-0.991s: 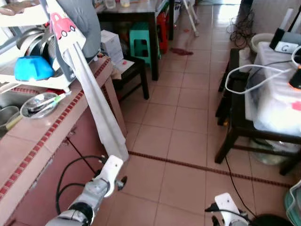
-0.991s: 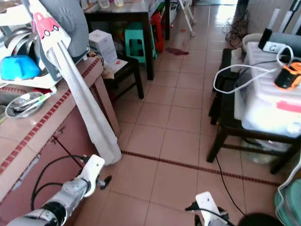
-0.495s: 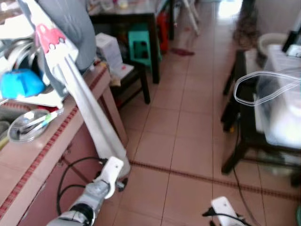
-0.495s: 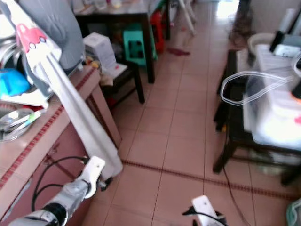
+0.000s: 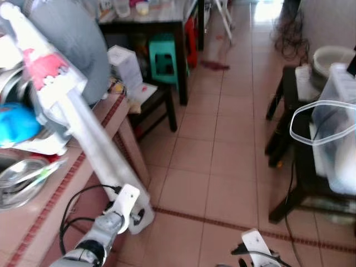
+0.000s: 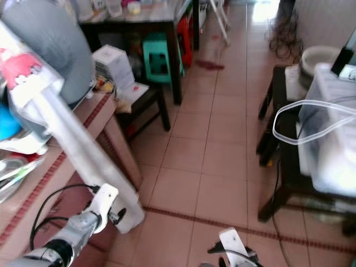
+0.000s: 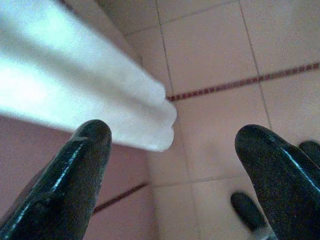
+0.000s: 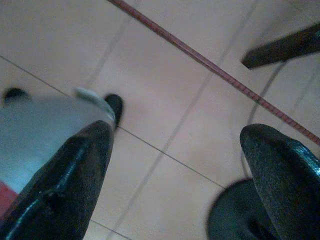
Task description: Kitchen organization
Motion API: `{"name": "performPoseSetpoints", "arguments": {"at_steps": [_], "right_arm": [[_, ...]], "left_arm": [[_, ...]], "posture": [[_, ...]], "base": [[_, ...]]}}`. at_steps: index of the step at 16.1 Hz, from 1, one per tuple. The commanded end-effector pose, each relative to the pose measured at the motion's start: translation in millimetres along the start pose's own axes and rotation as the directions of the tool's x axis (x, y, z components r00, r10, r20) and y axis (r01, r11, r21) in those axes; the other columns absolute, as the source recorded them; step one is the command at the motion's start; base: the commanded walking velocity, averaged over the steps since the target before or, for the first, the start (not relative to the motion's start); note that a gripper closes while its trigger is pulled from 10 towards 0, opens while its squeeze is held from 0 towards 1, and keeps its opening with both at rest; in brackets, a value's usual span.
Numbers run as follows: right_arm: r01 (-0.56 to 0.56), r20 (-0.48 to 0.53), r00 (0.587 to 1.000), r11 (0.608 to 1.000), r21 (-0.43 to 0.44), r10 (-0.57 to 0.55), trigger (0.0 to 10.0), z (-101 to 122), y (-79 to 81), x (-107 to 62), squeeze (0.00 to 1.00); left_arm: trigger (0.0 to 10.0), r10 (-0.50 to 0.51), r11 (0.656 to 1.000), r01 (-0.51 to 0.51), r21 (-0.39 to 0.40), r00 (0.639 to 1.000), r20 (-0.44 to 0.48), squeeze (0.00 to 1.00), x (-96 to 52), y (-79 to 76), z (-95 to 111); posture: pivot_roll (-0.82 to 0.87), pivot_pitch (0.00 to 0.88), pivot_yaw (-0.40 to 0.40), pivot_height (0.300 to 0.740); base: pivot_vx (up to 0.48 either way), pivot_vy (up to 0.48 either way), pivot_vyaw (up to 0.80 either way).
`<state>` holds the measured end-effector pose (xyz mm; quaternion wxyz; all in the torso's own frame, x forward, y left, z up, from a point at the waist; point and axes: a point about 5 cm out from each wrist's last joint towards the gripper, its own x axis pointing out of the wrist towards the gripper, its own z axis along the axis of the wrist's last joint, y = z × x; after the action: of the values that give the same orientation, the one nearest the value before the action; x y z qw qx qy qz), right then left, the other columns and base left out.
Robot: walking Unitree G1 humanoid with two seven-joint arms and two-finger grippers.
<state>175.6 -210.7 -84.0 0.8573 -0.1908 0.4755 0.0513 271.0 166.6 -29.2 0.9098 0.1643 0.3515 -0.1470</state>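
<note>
The left gripper (image 7: 170, 165) hangs low beside the tiled kitchen counter (image 5: 61, 183), its two black fingers (image 7: 75, 170) spread wide apart and holding nothing. Just ahead of the jaws, close to the finger nearest the counter but not between the tips, the lower end of a long white cloth (image 7: 100, 100) drapes down from the counter's edge; whether it touches that finger cannot be told. Beyond the open jaws lies pink floor tile (image 7: 210, 50) crossed by a dark red border line (image 7: 240, 82). From the head views, the cloth (image 5: 94, 150) runs up to a dish rack area on the counter, where a blue bowl (image 5: 16, 122), a grey round object (image 5: 69, 47) and a steel bowl (image 5: 19, 181) with utensils sit, well above and behind the left jaws. The right gripper (image 8: 175, 170) also hangs low over the floor, fingers (image 8: 75, 180) released and wide apart, empty; past its jaws are bare tiles, the same red border line (image 8: 210, 65) and a dark furniture leg (image 8: 285, 45). Farther off, well ahead of both grippers, stand a dark table (image 5: 161, 22) with a teal stool (image 5: 164, 55) beneath it, and to the right a dark bench (image 5: 295, 139) carrying a clear plastic bin (image 5: 336, 139) with a loop of white cable (image 5: 311, 119).
</note>
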Motion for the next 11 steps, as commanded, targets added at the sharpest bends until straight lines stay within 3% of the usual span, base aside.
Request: {"name": "performPoseSetpoints", "arguments": {"at_steps": [1,11], "right_arm": [[-0.003,-0.017,1.0,1.0,0.004,0.004,10.0,-3.7,1.9,-0.4,0.0],[-0.009,-0.019,1.0,1.0,0.002,0.009,10.0,-3.1,3.0,-0.2,0.0]], "left_arm": [[10.0,0.013,1.0,-0.013,0.015,1.0,-0.017,0.0,-1.4,4.2,-4.4],[10.0,0.033,0.999,-0.033,0.018,0.999,-0.032,0.0,-3.3,9.3,-9.5]], "posture": [[-0.05,0.083,0.095,0.74],[-0.05,0.082,0.095,0.74]], "base": [[0.0,0.0,0.0],[0.0,0.0,0.0]]}}
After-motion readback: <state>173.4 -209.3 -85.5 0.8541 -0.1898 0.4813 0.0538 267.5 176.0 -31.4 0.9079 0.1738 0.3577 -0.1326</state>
